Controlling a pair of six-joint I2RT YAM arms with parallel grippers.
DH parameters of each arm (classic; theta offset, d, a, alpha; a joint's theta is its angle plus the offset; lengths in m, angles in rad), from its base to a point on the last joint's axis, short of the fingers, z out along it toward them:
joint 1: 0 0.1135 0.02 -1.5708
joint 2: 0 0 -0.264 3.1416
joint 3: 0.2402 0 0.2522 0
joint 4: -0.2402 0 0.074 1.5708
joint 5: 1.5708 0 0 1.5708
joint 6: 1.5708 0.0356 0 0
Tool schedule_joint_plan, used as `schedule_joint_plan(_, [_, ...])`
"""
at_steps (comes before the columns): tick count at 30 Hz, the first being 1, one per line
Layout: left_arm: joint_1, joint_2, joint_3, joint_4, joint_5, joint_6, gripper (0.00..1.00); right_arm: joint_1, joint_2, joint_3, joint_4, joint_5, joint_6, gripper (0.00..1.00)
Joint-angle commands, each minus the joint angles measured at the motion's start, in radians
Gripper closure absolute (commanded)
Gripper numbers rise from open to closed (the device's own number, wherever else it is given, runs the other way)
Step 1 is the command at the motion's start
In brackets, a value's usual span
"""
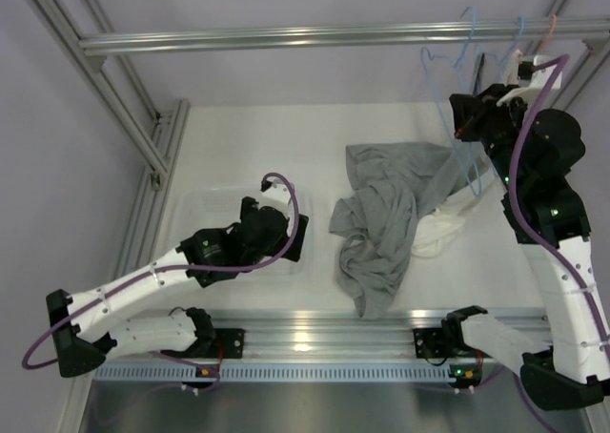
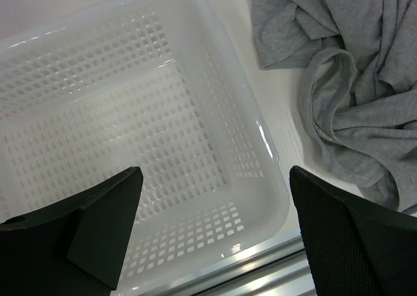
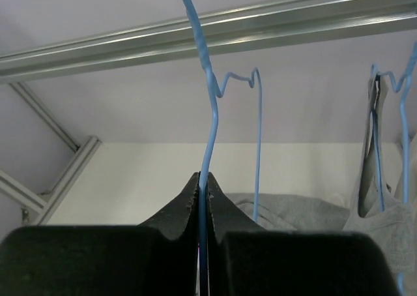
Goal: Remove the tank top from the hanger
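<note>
The left tool (image 2: 215, 173) is hovering over the near right part of a white perforated basket (image 2: 130, 120), its two fingers standing wide apart with nothing between them. The basket is sitting on the white table (image 1: 248, 147), near the left arm's side. Just to the right of it, the grey tank top (image 1: 381, 223) is lying crumpled in a long heap on the table between the two arms, its near end trailing toward the front rail. Its far right corner is reaching up toward the blue wires, though whether it is hooked on them is not clear. A white garment (image 1: 440, 229) is showing beside its right edge. Farther back, the right tool (image 3: 202, 182) is being held high, its fingers pressed together on the thin wire of a blue hanger (image 3: 210, 113). Behind that, another blue hanger and a pink one are hanging from the metal bar (image 1: 334, 37) at the back.
</note>
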Motion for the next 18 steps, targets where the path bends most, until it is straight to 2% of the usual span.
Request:
schedule_joint_plan(1, [-0.002,-0.004,0.001,0.003,-0.012,0.000,0.01,-0.015,-0.003,0.034,0.105,-0.022,0.016,1.00])
schedule_joint_plan(9, [-0.002,-0.024,0.006,0.003,-0.002,-0.006,0.01,-0.041,0.169,0.097,0.116,-0.028,0.005,1.00])
schedule_joint_plan(14, [-0.002,-0.053,-0.003,0.003,0.001,-0.013,0.01,-0.042,0.220,0.048,0.139,-0.034,0.019,1.00])
schedule_joint_plan(18, [-0.002,-0.055,-0.002,0.004,0.002,-0.014,0.01,-0.042,0.199,-0.036,0.168,-0.034,0.048,1.00])
